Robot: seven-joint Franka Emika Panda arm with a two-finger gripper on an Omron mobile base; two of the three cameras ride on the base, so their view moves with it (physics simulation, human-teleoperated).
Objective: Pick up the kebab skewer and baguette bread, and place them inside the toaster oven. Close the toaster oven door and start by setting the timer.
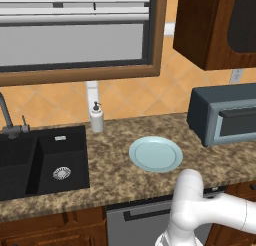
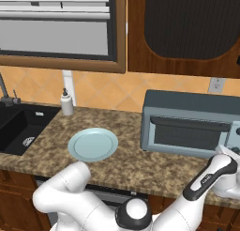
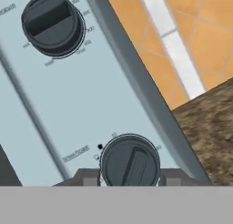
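Gripping timer knob (image 3: 129,161) on oven (image 2: 187,119): hand (image 3: 129,178) fingertips flank it at 3 and 9 o'clock, door (image 2: 190,131) shut, ready to twist.

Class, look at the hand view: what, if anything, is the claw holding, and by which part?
The claw sits closed around the lower knob on the toaster oven control panel, fingertips on the knob's two sides.

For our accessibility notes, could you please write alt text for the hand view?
Close up on the toaster oven's pale grey control panel, the jaws straddle a round dark dial at the bottom edge, with a second dark dial further along the panel. Orange wall tiles and speckled brown granite counter lie beside it.
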